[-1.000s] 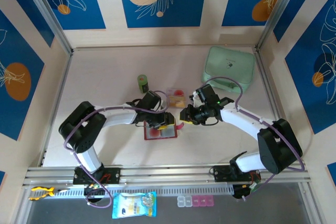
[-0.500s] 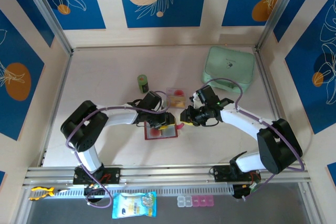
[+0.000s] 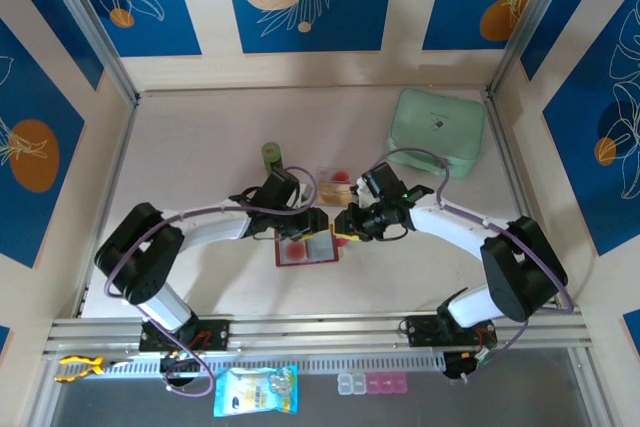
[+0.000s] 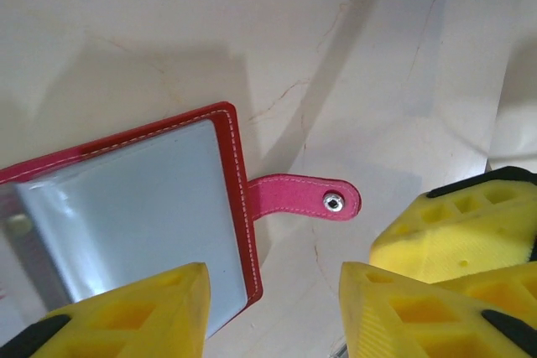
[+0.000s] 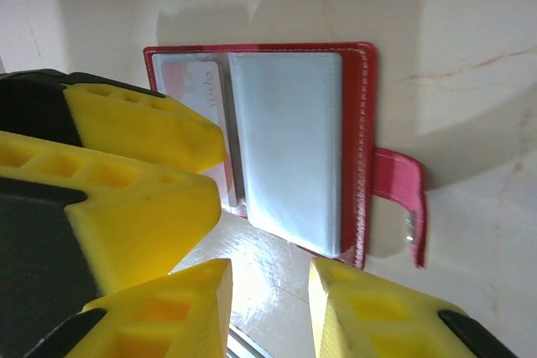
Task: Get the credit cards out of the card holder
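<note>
Okay, left and right jaws partly open at the card holder (image 5: 289, 140); I'd pin its tab (image 5: 401, 194), then pinch the credit cards (image 5: 195, 94).

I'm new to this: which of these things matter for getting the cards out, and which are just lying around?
Part of the job:
- red card holder, lying open on the table
- card tucked in its sleeve

Just lying about:
- mint-green pouch
- clear box
- small green container
- blue packet
- pill organiser

Left gripper (image 4: 273, 291) and right gripper (image 5: 268, 287) nearly tip to tip (jaws apart)
</note>
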Controlling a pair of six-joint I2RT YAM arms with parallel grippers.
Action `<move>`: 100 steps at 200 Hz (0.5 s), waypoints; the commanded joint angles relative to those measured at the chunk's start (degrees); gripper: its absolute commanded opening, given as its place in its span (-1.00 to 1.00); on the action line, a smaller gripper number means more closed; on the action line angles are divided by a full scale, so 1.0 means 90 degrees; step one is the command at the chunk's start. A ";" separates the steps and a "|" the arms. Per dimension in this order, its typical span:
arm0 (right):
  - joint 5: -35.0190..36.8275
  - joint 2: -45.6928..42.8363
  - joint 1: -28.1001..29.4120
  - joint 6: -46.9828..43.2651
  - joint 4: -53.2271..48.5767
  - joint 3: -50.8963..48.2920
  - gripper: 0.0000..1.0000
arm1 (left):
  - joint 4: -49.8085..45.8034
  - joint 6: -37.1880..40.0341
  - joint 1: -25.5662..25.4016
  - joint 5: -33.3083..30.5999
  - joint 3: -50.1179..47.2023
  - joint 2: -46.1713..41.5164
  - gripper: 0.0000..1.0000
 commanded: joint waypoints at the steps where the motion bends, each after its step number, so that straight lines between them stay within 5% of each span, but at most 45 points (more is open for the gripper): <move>1: -0.0094 0.0216 0.0175 0.0109 0.0071 0.0320 -0.39 | -0.0240 0.0207 0.0201 -0.0128 -0.0268 -0.0341 -0.13; 100: -0.0104 0.1339 0.0831 0.0273 0.0243 0.1064 -0.42 | -0.0634 0.0472 0.0997 -0.0037 -0.1245 -0.1335 -0.39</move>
